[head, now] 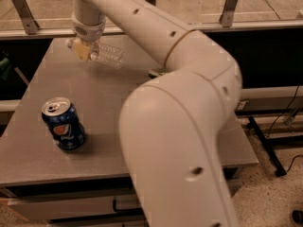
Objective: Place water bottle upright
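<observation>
Claw [83, 49] clamped on one end of water bottle [108, 56], which lies near horizontal at far left of worktop [94, 93]; Pepsi can [64, 124] stands upright, well apart, front left

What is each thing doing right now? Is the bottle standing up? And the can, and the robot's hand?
Water bottle: tipped on its side, not standing up, with one end held by the gripper. I can't tell if it touches the table.
Gripper: over the far left part of the table, fingers closed on the water bottle.
Soda can: standing upright on the table near the front left, with nothing touching it.
</observation>
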